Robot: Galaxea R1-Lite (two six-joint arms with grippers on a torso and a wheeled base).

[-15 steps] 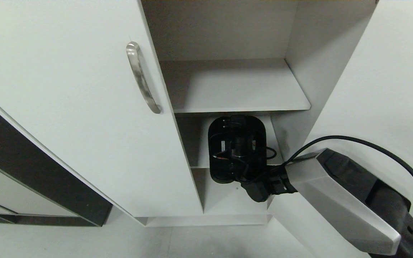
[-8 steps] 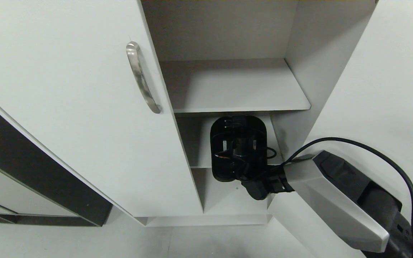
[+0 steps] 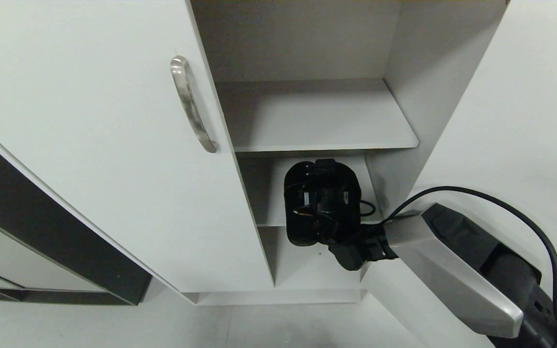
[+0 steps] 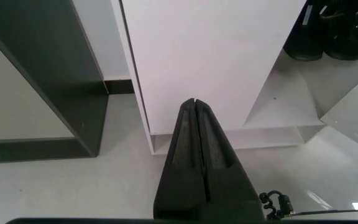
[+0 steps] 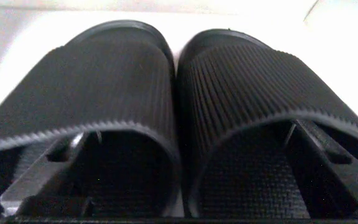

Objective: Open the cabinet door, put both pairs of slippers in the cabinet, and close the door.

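The right gripper (image 5: 179,165) had let go of the slippers (image 5: 110,81), its jaws spread wide, one of its fingers (image 5: 39,180) pushed under the strap of each, so that the pair sat side by side and touching along their inner edges, toes pointing away from the wrist; from the head the same black pair showed under the end of the right arm (image 3: 447,270), toes in over the middle shelf (image 3: 271,198) and heels out past its front edge, above the bottom compartment; whether the soles touched the shelf could not be told; a black cable (image 3: 501,198) looped from the wrist back along the arm; above, the upper shelf (image 3: 317,116) lay bare and white inside the cabinet (image 3: 404,72); the right door (image 3: 515,121) stood swung open, just beside the arm; the left door (image 3: 90,121) was shut, its curved metal handle (image 3: 191,104) near the inner edge; left of the cabinet stood a dark panel (image 3: 41,227) with pale faces beside it; the left gripper (image 4: 194,149) hung well apart from all this, low over the pale floor (image 4: 123,186) in front of the shut door, its two black fingers pressed together with nothing between them, pointing toward the foot of the cabinet; from that wrist the heels of the slippers showed far off at the open side.
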